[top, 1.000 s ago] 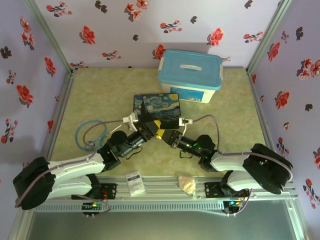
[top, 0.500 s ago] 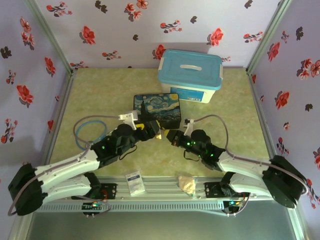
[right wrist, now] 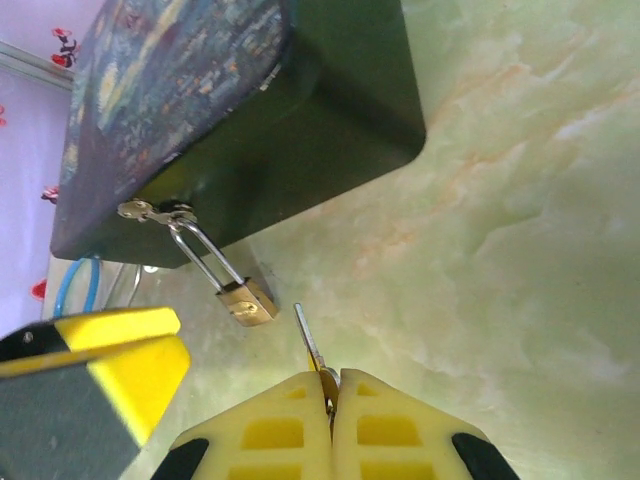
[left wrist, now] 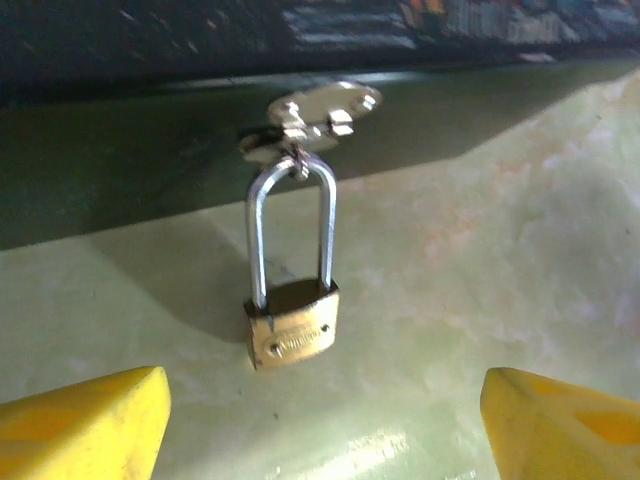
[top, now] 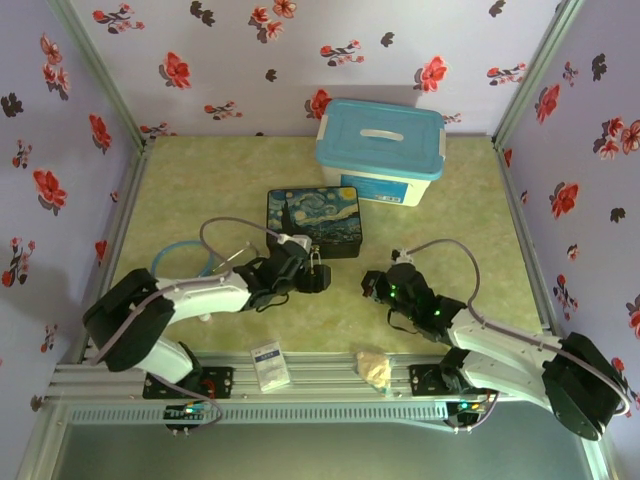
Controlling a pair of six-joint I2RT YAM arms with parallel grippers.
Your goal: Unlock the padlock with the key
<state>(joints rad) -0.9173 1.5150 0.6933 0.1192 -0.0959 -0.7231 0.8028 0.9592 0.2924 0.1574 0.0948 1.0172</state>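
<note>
Where we look down from above, our left gripper (top: pixel 318 278) sits just in front of the box (top: pixel 313 220), and our right gripper (top: pixel 372 287) is near it, to the right. From the left wrist, we see the padlock (left wrist: pixel 292 335) hanging by its shackle from the box's hasp (left wrist: pixel 312 110), its body down on the table (left wrist: pixel 500 250). Our left fingers (left wrist: pixel 80 425) stand wide apart, holding nothing. From the right wrist, our right jaws are pinched together on the key (right wrist: pixel 310 340), whose tip is near the padlock but apart from it.
</note>
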